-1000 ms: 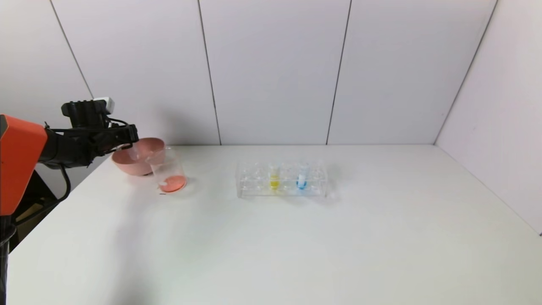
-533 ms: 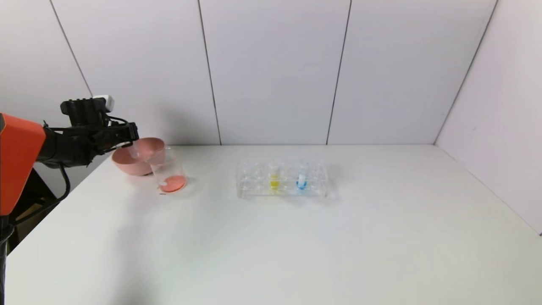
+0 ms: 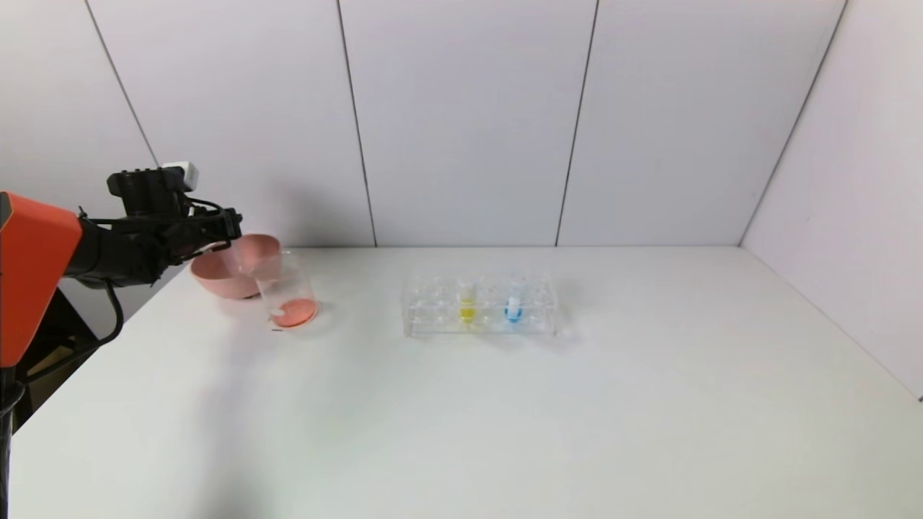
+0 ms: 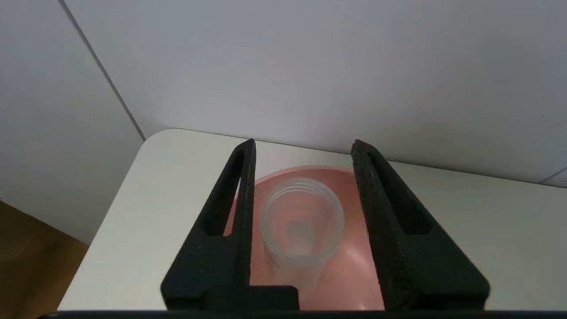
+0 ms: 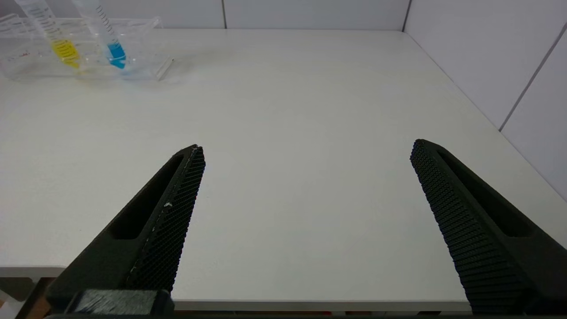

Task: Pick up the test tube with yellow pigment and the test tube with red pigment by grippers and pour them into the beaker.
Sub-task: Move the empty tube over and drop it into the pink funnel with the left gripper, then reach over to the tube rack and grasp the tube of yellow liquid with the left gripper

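Observation:
My left gripper (image 3: 232,225) hovers over the pink bowl (image 3: 213,280) at the table's back left. Its jaws stand apart and are open. In the left wrist view an empty clear test tube (image 4: 303,230) lies loose between the fingers (image 4: 241,199) over the bowl's inside (image 4: 390,270), a gap on each side. The beaker (image 3: 288,292) stands beside the bowl with red-orange liquid in its bottom. The test tube with yellow pigment (image 3: 467,304) stands in the clear rack (image 3: 433,317) mid-table and also shows in the right wrist view (image 5: 62,46). My right gripper (image 5: 308,146) is open and empty at the table's near edge.
A capped tube with blue liquid (image 3: 513,303) stands in the rack right of the yellow one. The wall runs close behind the bowl. The table's left edge (image 3: 144,303) drops off just beside the bowl.
My left gripper's jaws have spread apart and let go of the clear tube over the pink bowl. The gripper has edged slightly to the right.

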Available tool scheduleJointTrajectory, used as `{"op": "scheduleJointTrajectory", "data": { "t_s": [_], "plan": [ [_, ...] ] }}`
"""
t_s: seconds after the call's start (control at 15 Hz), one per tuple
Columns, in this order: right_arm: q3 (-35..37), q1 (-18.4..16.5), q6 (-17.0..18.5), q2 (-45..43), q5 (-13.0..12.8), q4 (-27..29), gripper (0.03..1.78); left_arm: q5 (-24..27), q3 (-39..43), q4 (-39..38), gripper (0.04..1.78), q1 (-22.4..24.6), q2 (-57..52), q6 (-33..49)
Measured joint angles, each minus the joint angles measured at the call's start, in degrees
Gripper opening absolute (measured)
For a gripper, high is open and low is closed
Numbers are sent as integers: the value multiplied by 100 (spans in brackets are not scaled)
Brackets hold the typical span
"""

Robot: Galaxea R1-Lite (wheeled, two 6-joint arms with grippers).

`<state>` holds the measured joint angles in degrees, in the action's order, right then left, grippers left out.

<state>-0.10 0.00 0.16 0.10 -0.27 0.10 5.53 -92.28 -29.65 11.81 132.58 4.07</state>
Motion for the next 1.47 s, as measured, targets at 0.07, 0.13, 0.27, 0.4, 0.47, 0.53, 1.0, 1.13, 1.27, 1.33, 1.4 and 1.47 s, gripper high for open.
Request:
{"op": "scheduleJointTrajectory", "data": {
  "t_s": [0.07,0.13,0.27,0.4,0.47,0.53,1.0,1.13,1.27,1.33,1.4,1.47],
  "plan": [
    [0,0,2,0,0,0,170,0,9,-6,96,-5,-6,2],
    [0,0,2,0,0,0,170,0,13,-15,112,-11,-12,0],
    [0,0,0,0,2,1,170,-2,24,-22,143,-22,-23,0],
    [0,0,2,0,2,1,170,0,20,-28,165,-24,-30,2],
    [0,0,2,0,0,0,170,-2,9,-33,171,-22,-30,6],
    [0,0,2,0,2,0,170,-2,0,-43,176,-22,-33,9],
    [0,0,2,0,2,0,170,20,419,-900,178,-33,-279,6],
    [0,0,2,0,2,0,170,33,573,-902,178,-60,-477,4],
    [0,0,2,0,0,1,170,96,824,-877,178,-115,-814,0],
    [0,0,2,0,0,1,170,118,965,-833,178,-151,-1020,2],
    [0,0,2,0,2,1,170,132,1108,-764,178,-206,-1241,0],
    [0,0,0,0,0,1,170,140,1261,-717,178,-272,-1469,-2]
  ]
}}
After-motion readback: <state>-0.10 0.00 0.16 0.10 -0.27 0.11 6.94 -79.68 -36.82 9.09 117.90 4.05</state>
